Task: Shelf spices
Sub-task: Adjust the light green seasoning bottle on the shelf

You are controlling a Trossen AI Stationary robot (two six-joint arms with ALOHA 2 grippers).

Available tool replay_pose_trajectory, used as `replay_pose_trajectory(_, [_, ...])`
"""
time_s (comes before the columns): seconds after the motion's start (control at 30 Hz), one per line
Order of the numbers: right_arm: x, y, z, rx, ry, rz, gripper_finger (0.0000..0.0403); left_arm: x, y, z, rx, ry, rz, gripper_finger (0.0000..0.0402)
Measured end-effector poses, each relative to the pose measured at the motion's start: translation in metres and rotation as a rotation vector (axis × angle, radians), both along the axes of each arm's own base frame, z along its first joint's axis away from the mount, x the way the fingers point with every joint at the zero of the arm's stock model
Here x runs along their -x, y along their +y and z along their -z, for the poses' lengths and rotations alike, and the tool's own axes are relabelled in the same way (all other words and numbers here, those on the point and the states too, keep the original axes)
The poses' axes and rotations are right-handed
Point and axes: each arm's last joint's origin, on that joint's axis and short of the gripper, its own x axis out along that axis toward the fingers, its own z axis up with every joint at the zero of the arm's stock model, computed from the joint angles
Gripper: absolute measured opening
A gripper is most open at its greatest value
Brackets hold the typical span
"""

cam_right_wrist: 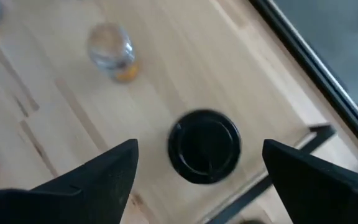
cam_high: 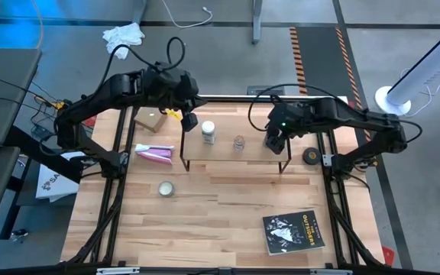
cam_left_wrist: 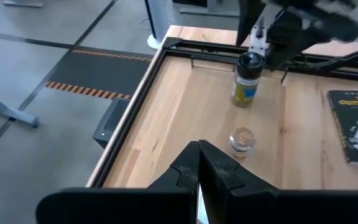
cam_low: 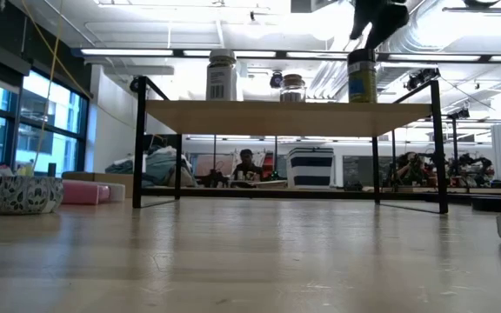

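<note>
The shelf (cam_high: 228,153) stands on the table's far half, and all three jars rest on its light wood top (cam_low: 285,116). The white-capped jar (cam_high: 208,132) is on its left part. The small clear glass jar (cam_high: 239,143) with brownish contents is in the middle. The dark jar (cam_low: 362,78) with a black cap (cam_right_wrist: 204,146) and yellow label stands upright on the right part. My right gripper (cam_right_wrist: 201,146) hovers open just above that cap, a finger on either side, with gaps showing. My left gripper (cam_left_wrist: 201,168) is shut by the shelf's far left corner (cam_high: 188,120).
A pink and white tube (cam_high: 153,153) lies on the table left of the shelf. A flat round tin (cam_high: 166,189) sits nearer, and a dark book (cam_high: 292,231) lies at the near right. A black round object (cam_high: 309,156) rests right of the shelf. A black frame (cam_high: 328,164) edges the table.
</note>
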Motion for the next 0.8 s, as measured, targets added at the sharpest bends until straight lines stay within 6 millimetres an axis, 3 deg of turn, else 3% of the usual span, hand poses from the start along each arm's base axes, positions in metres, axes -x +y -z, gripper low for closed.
replay_pose_trajectory(0.2, [-0.006, -0.008, 0.01, -0.047, 0.059, 0.044, 0.0341, 0.0, 0.0, 0.0, 0.016, -0.008, -0.002, 0.0])
replay_pose_trajectory(0.63, [-0.03, -0.012, 0.034, -0.151, 0.163, -0.03, 0.034, 0.003, -0.001, 0.005, 0.028, 0.054, -0.008, 0.0])
replay_pose_trajectory(0.8, [-0.033, -0.013, 0.041, -0.137, 0.212, -0.019, 0.0308, 0.007, -0.001, 0.009, 0.032, 0.118, -0.011, 0.0])
